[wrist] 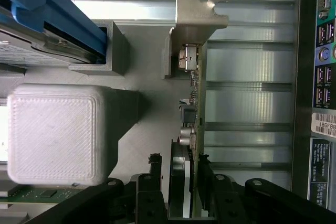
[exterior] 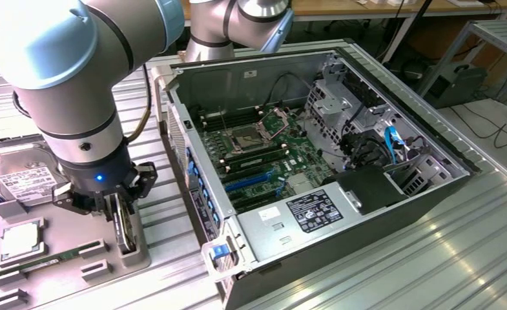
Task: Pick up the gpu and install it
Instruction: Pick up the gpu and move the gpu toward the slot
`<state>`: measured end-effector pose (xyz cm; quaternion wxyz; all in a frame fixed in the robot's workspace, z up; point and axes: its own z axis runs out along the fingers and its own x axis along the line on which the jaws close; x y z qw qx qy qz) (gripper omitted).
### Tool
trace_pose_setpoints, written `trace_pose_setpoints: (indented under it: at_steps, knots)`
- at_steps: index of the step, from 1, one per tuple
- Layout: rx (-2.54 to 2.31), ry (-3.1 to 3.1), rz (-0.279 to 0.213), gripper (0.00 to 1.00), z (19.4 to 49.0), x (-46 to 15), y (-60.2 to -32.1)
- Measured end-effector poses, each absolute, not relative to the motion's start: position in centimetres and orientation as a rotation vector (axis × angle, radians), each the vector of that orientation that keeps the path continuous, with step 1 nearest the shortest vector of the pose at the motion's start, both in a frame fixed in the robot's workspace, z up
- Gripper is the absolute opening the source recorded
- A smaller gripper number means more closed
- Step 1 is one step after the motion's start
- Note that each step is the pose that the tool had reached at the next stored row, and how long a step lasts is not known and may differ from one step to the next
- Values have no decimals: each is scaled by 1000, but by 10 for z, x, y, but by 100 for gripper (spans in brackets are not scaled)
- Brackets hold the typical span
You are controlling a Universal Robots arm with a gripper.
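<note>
The gpu (wrist: pixel 190 93) stands on edge in its holder (exterior: pixel 134 253), leaving both faces reachable. The gripper (wrist: pixel 179 164) pinches them, closed narrow.

Silver-grey arm (exterior: pixel 81 97), pale blue joint caps (exterior: pixel 29 32), black wrist band (exterior: pixel 93 169) (small blue light (exterior: pixel 99 177)), seemingly black-fingered tool (wrist: pixel 179 184).

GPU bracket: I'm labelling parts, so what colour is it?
Pale silver-grey metal; the GPU bracket shows best in the wrist view.

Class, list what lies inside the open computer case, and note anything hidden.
Inside the case: a motherboard with a processor socket, blue slots, blue cables and a silver labelled box. The box covers whatever lies beneath it. The gpu stands outside.
</note>
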<state>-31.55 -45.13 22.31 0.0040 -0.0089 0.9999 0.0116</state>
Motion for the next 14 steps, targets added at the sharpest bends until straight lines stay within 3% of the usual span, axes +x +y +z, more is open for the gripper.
trace_pose_setpoints:
  at_steps: [2,5,14]
  knots:
    - [-28,3133,36,40,223,-315,-451]
    - [-28,3133,36,53,223,-315,-451]
    - [-28,3133,36,53,223,-315,-457]
